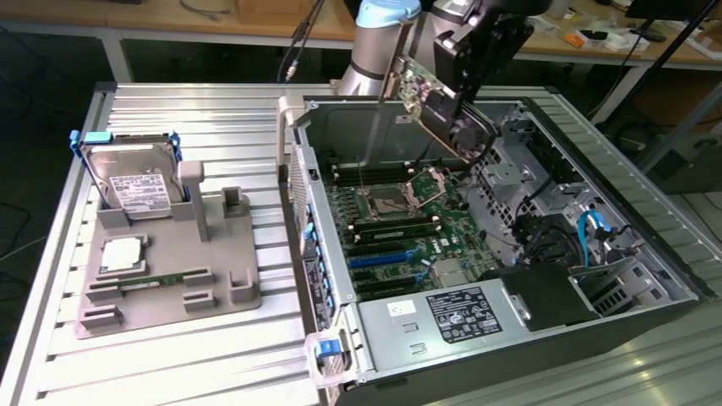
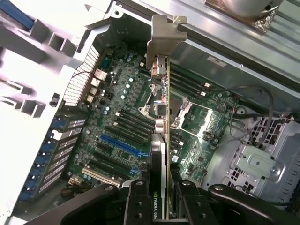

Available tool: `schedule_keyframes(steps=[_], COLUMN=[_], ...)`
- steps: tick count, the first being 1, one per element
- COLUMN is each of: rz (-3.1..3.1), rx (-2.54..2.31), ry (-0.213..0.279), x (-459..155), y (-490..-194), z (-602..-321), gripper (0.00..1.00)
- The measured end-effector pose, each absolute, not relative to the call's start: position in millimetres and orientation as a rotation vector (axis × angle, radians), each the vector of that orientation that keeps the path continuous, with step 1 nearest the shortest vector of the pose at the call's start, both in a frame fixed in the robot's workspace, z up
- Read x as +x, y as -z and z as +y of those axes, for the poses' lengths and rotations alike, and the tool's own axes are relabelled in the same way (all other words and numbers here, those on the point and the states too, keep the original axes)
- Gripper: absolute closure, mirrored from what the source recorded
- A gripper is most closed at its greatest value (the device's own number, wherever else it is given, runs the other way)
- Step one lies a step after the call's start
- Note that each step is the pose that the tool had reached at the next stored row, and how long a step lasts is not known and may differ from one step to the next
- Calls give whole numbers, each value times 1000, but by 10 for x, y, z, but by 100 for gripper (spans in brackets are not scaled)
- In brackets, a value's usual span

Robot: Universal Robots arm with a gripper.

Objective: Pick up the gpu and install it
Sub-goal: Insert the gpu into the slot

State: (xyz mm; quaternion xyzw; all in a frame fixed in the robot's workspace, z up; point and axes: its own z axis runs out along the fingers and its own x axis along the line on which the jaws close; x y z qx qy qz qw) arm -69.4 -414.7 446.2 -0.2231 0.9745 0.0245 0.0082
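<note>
Black flat gpu (image 2: 158,154), metal-edged, between jaws

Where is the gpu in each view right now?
Exterior view: the gpu hangs tilted above the open case.
Wrist view: the gpu runs edge-on, held in the gripper, over the motherboard.
Shared landmark: the blue slot; the same blue slot in the wrist view.

Txt "NVIDIA QUA" on gpu (image 2: 158,154) edge; PSU lbl (image 1: 457,313) illegible.
</note>
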Motion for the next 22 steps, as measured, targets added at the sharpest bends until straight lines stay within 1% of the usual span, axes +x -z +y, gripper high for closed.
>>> schedule_keyframes(steps=[22], rz=[2832], rx=[-1344], ry=[-84], x=[-639], y=[-4462], z=[-4148], gripper=[73])
